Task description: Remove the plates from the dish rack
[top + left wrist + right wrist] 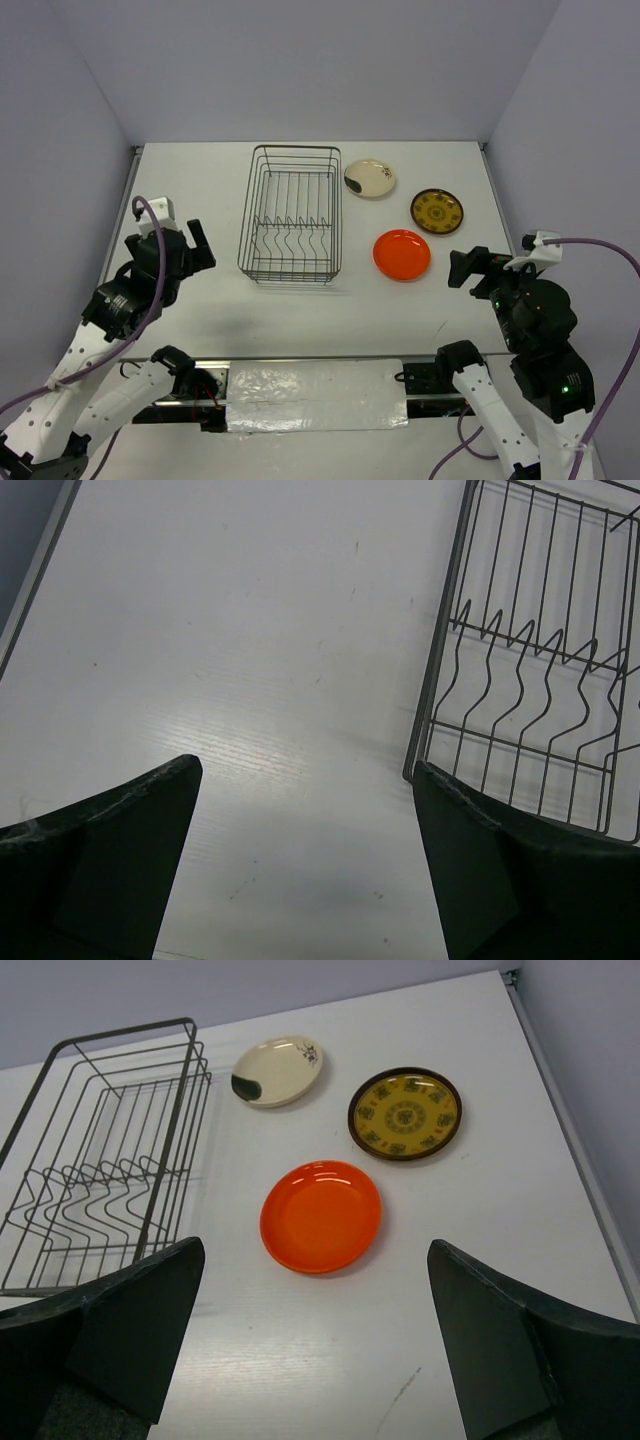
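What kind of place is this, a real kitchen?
Probably not a kitchen, more like a robot testing booth. Plain walls box in a white table, two robot arms are bolted at its edge, and the only kitchen things are a wire dish rack and three plates.

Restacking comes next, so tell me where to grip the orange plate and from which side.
Take the raised rim of the orange plate at its near edge, the side toward the right gripper. It lies flat on the table, so only the rim offers a pinch: probably come from above, one finger inside the lip, one outside. The dish rack and brown plate lie off its other sides.
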Motion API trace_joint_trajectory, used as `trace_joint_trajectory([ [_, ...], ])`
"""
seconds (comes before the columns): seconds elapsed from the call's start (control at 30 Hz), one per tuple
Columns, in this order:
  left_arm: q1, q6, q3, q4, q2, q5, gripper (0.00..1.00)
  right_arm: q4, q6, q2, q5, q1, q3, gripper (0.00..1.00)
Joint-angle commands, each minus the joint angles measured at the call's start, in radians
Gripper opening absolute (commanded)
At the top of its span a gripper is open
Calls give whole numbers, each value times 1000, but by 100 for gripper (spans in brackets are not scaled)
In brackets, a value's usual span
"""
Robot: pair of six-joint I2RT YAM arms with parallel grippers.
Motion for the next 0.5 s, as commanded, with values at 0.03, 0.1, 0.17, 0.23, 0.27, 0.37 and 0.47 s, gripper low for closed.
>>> trace_joint_trajectory([
  [0.03,5,0,19,23,23,-17,100,-35,-18,7,21,6,22,100],
  [0.1,5,-13,25,6,26,-34,100,-28,-21,7,20,6,21,100],
  [0.17,5,-11,24,7,23,-37,99,-26,-24,18,15,5,21,100],
  [0.23,3,-4,21,15,12,-28,99,-28,-20,24,18,6,22,100],
  [0.27,5,-4,19,18,7,-29,100,-29,-18,28,21,8,22,100],
  [0.37,5,-5,17,20,-3,-38,100,-25,-23,33,15,6,18,100],
  [0.47,5,-25,19,6,-3,-70,99,-19,-21,41,15,6,18,100],
])
